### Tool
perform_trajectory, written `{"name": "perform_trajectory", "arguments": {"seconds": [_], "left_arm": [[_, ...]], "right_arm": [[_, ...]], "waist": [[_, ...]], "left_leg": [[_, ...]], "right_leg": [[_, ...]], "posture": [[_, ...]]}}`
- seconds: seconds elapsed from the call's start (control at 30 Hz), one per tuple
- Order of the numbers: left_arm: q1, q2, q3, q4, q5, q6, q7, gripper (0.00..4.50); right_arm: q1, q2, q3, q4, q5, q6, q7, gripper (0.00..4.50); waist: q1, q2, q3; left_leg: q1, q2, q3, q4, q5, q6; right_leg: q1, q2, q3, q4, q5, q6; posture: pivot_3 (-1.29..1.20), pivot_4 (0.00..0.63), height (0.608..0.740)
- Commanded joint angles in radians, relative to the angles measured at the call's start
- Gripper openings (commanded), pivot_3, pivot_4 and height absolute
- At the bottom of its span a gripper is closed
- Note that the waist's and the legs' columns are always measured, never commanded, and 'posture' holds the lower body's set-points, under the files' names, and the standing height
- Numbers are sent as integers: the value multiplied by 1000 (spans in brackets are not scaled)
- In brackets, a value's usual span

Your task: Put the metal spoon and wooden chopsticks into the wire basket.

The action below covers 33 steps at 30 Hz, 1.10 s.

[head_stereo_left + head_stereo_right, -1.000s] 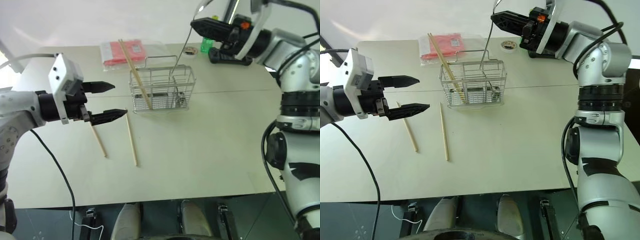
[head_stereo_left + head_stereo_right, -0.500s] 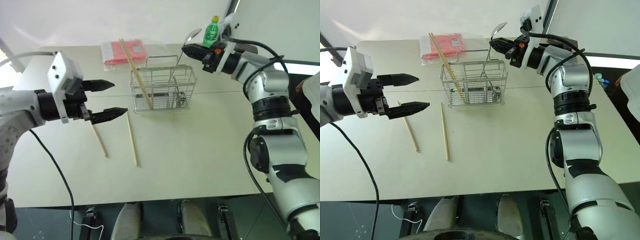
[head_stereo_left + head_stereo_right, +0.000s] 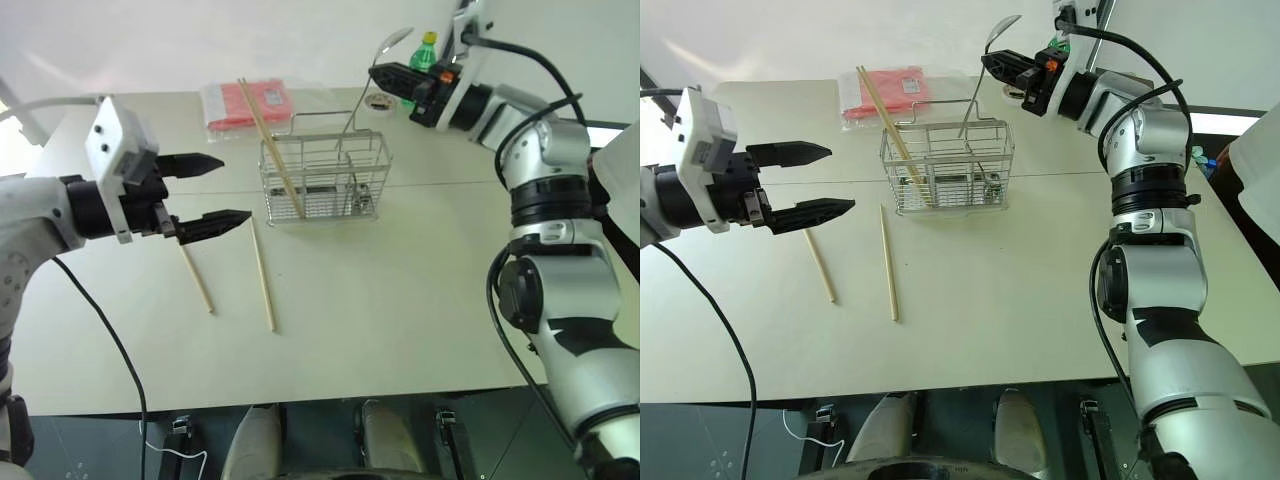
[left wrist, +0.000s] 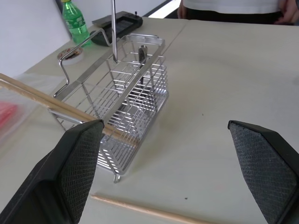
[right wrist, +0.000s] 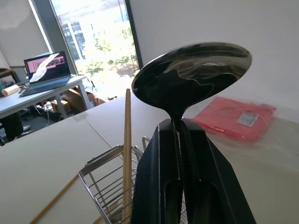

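Observation:
My right gripper (image 3: 378, 73) is shut on the metal spoon (image 3: 392, 41), bowl up. The spoon's thin handle (image 4: 113, 28) slants down to the top rim of the wire basket (image 3: 325, 180) near its right end. In the right wrist view the spoon bowl (image 5: 191, 72) stands above my black fingers (image 5: 182, 177). Two wooden chopsticks lean in the basket's left end. Two more chopsticks (image 3: 197, 280) (image 3: 263, 275) lie on the table in front of the basket. My left gripper (image 3: 208, 190) hovers open, left of the basket and above those chopsticks, holding nothing.
A red packet (image 3: 247, 103) lies behind the basket. A green bottle (image 3: 425, 50), a tape roll (image 3: 379, 100) and a black device (image 4: 117, 21) sit at the far right of the table. A person in white (image 3: 622, 160) stands at the right edge.
My right gripper has shifted with the spoon, farther out over the table, keeping the handle end at the basket's top. The left gripper has stayed put and open.

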Motion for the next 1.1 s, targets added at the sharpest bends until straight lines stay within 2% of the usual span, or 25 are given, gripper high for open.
{"name": "perform_trajectory", "arguments": {"seconds": [0.03,0.23,0.63,0.97,1.07,1.1], "left_arm": [[-27,0,11,-5,9,-19,0,4500],[-35,-3,3,2,18,-24,-5,4500],[-56,-5,-9,8,30,-21,-17,4500],[-57,-3,-2,5,27,-17,-7,4500],[-56,-3,2,4,27,-18,-3,4500],[-55,-4,2,4,28,-18,0,4500]], "right_arm": [[-58,-40,-35,2,-11,-45,3,53],[-45,-52,-30,34,-44,-78,4,53],[136,-3,61,-75,-130,-129,31,53],[147,42,63,-52,-147,-138,-3,53],[141,39,69,-41,-162,-148,-5,949],[141,37,69,-40,-164,-151,-4,1403]], "waist": [[1,0,0],[-9,0,0],[-22,0,0],[-22,0,0],[-21,0,0],[-21,0,0]], "left_leg": [[0,0,0,0,0,0],[0,0,0,0,0,0],[0,0,0,0,0,0],[0,0,0,0,0,0],[0,0,0,0,0,0],[0,0,0,0,0,0]], "right_leg": [[0,0,0,0,0,0],[0,0,0,0,0,0],[0,0,0,0,0,0],[0,0,0,0,0,0],[0,0,0,0,0,0],[0,0,0,0,0,0]], "posture": [[0,150,721],[0,150,721],[0,150,721],[0,150,721],[0,150,721],[0,150,721]]}}
